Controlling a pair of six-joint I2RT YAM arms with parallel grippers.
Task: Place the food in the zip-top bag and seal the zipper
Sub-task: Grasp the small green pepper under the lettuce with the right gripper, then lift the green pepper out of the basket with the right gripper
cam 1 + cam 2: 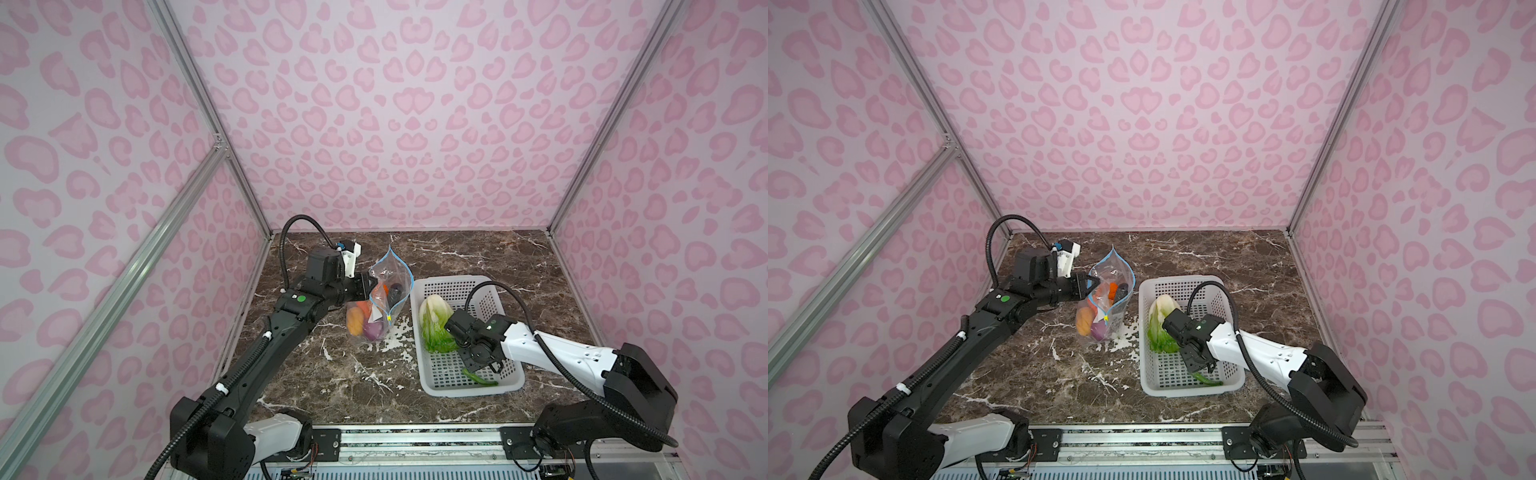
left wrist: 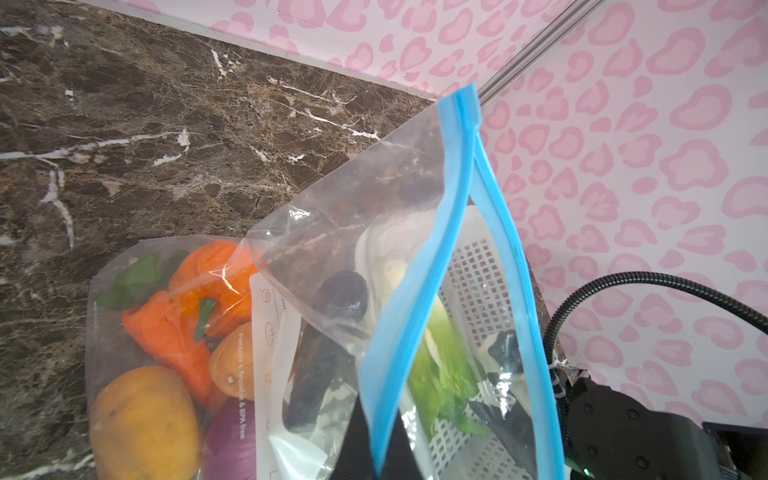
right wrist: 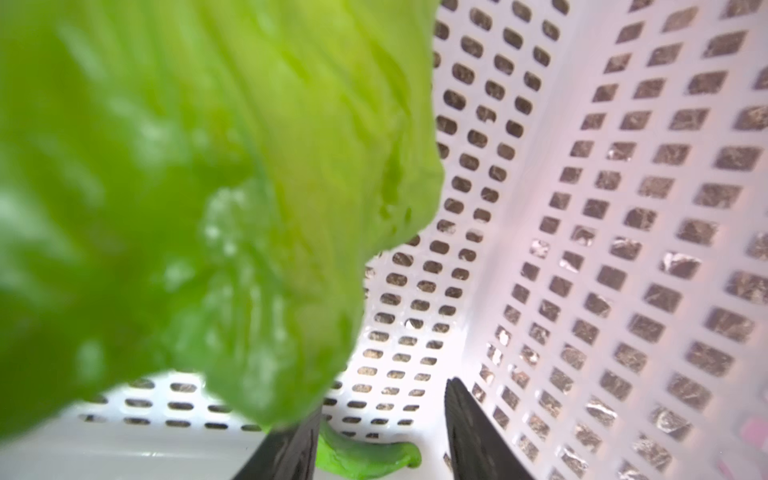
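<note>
My left tool is pinched shut on the rim of the zip-top bag, arm raised, mouth gaping toward the basket (bare counter between them). My right tool dips inside the basket beside the cabbage, jaws apart around a green piece.

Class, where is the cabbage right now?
In both top views the cabbage lies in the white basket, along its left wall, right of the bag.
</note>
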